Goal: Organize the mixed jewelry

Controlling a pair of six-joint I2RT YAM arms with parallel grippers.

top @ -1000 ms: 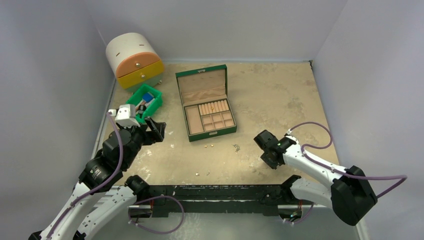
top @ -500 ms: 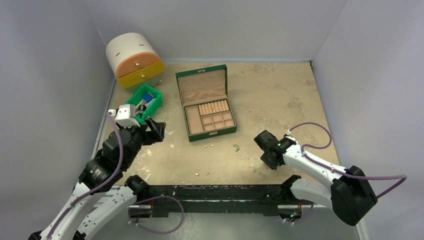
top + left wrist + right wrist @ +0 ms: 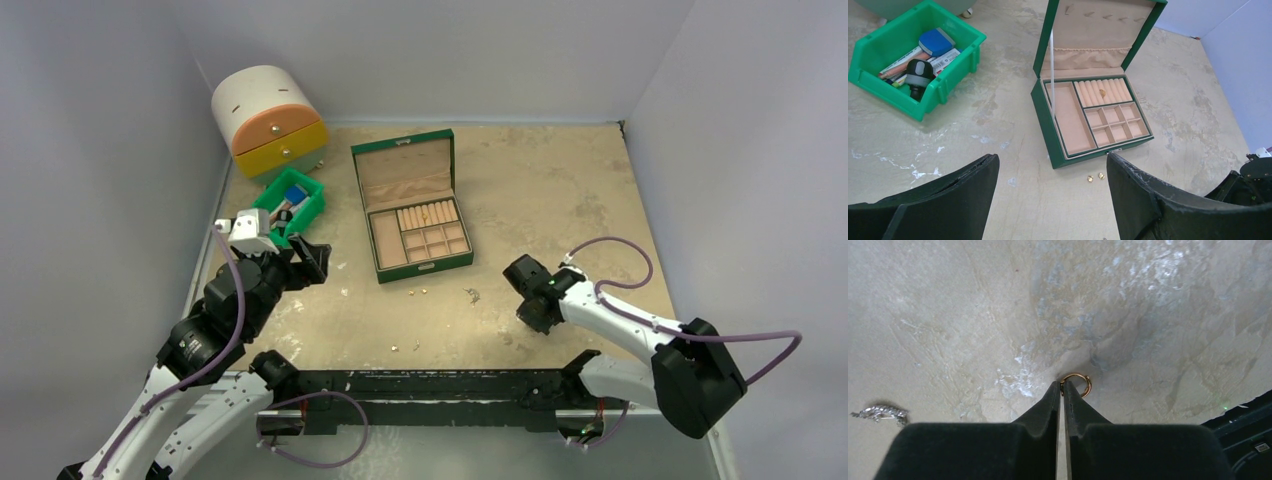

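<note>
The mixed jewelry lies scattered in front of an open green jewelry box (image 3: 372, 178). My right gripper (image 3: 1062, 385) points down at the table with its fingertips pinched on the edge of a small gold ring (image 3: 1089, 386); from above, the gripper (image 3: 533, 322) hides the ring. A silver charm (image 3: 880, 412) lies to its left (image 3: 471, 294). Two gold studs (image 3: 1095, 177) sit just before the box (image 3: 1048, 150), and two more gold bits (image 3: 406, 348) lie nearer the front edge. One gold piece (image 3: 1102, 92) rests on the box's ring rolls. My left gripper (image 3: 1052, 167) hovers open and empty, left of the box (image 3: 312, 258).
A green plastic bin (image 3: 312, 207) with blue and wooden bits stands left of the box (image 3: 878, 90). A white drawer unit with orange and yellow drawers (image 3: 265, 120) fills the back left corner. Grey walls close the table on three sides.
My right gripper's jaws have closed onto the gold ring, and the right arm has shifted slightly left. The left arm has stayed put.
</note>
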